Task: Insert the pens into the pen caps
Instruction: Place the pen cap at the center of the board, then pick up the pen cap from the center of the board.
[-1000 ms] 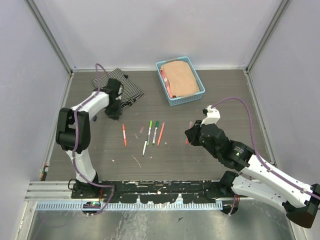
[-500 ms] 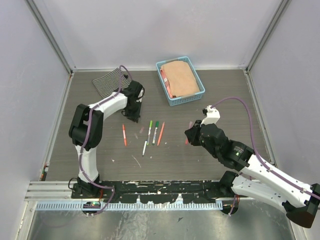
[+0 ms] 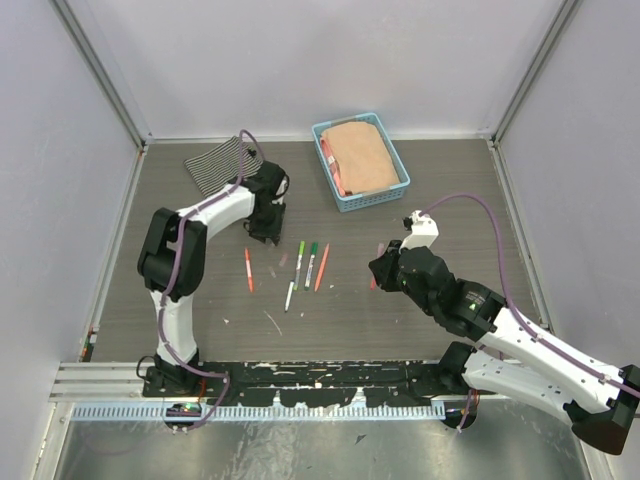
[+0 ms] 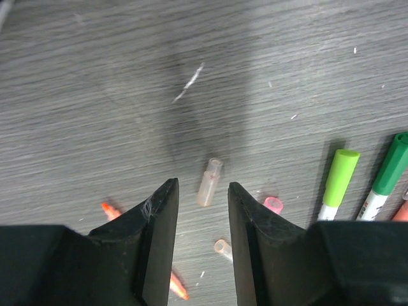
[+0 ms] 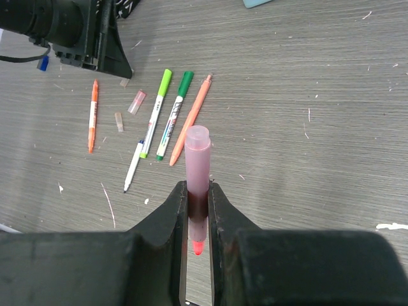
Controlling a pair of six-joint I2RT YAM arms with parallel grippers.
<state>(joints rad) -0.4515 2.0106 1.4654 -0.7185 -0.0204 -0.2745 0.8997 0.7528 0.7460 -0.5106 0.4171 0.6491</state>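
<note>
A pink pen was clamped in the right tool; the left tool hung open over a pale cap.
The pen was held nearly level, red tip towards the front; the cap lay on the worktop just beyond the parted, empty jaws; the other pens lay loose between the arms.

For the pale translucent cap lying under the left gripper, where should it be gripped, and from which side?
Across its mid-body, coming straight down. The pale cap lies flat on the table, its length running between the open fingers of the left gripper, so they would likely close on its two long sides.
</note>
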